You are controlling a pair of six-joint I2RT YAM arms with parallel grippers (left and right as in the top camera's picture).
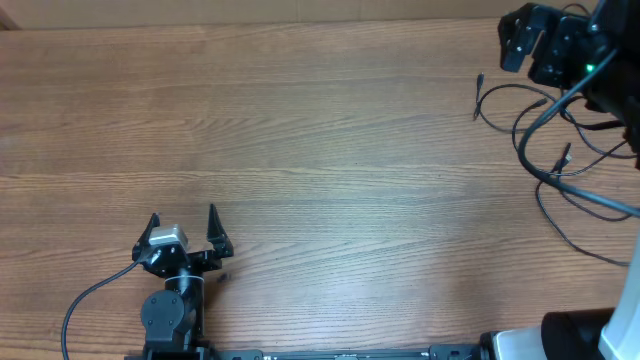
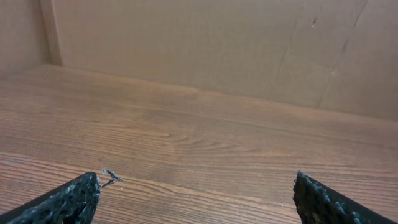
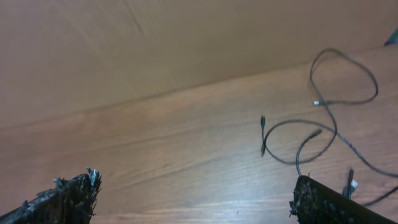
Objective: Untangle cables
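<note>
Loosely looped, thin black cables (image 3: 336, 126).

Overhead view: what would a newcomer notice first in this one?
The thin black cables sprawl in loose, overlapping loops at the far right of the table, partly under the right arm. A wide stretch of wood separates them from the left gripper, which sits open at the front left. The right gripper is open too, holding nothing, with the cables far below it.
</note>
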